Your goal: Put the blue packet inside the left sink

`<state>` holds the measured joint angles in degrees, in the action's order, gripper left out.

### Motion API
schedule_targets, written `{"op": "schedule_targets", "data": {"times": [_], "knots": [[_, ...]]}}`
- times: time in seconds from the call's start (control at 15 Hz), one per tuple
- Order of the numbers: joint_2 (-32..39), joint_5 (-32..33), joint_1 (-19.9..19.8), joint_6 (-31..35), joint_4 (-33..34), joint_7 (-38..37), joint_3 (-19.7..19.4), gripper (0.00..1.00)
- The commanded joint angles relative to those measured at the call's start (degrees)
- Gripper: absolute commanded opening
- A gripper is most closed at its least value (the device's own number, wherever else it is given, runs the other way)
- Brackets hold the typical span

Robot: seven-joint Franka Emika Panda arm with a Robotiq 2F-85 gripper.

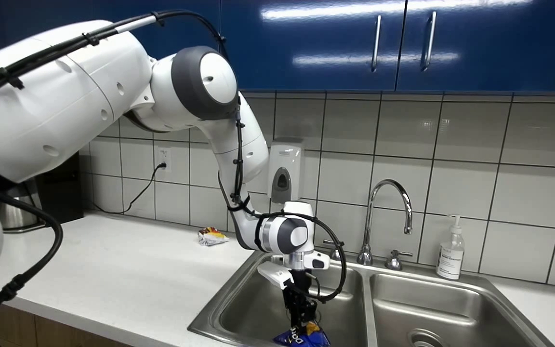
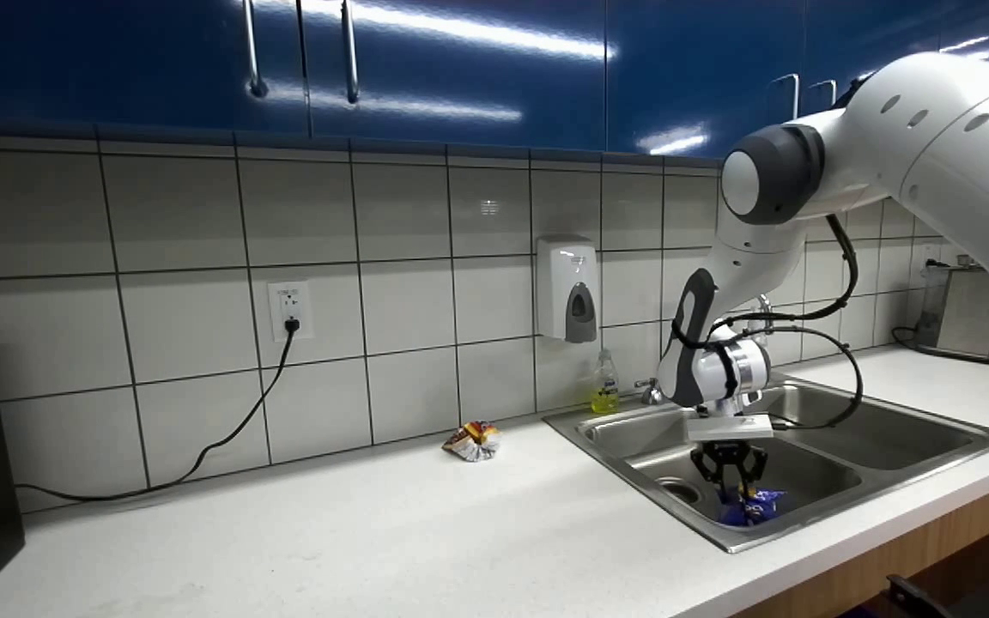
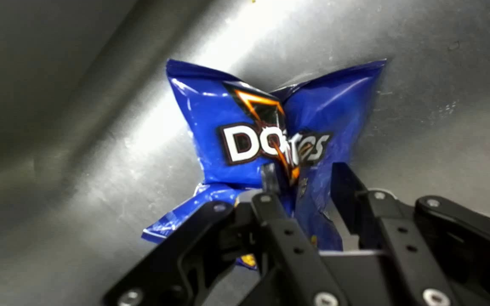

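The blue packet (image 3: 232, 106) is a crinkled chip bag with white lettering, folded inward along its middle. It lies in the left sink (image 1: 244, 308), the basin away from the pump bottle; the packet also shows in both exterior views (image 1: 301, 338) (image 2: 759, 506). The left sink's metal floor (image 3: 432, 144) surrounds it in the wrist view. My gripper (image 3: 304, 176) is down over the packet, its fingers apart on either side of the fold. Grey floor shows between the packet's lower part and the right finger. The gripper (image 2: 735, 491) is inside the basin; its fingers cover part of the packet.
The twin basin (image 1: 431, 299) adjoins, with a faucet (image 1: 369, 226) and a pump bottle (image 1: 451, 253) behind. A yellowish-orange packet (image 1: 211, 236) (image 2: 473, 440) lies on the white counter (image 2: 374, 532). A dish soap bottle (image 2: 604, 386) stands at the sink's back corner. A soap dispenser (image 2: 567, 287) hangs on the wall.
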<state>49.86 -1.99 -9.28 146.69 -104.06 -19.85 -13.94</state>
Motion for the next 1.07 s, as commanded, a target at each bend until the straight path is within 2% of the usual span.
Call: {"op": "schedule_targets", "data": {"times": [0.0,0.27,0.47,1.0], "knots": [[-3.0,-0.7,0.2,-0.2,-1.5,2.5,0.5,0.71],[-6.0,0.1,2.2,-0.6,-2.9,1.4,-0.7,0.99],[-8.8,1.3,3.3,-0.4,-4.5,2.3,-1.0,1.00],[-19.4,5.9,2.0,-0.6,-14.5,20.2,3.0,1.00]]}}
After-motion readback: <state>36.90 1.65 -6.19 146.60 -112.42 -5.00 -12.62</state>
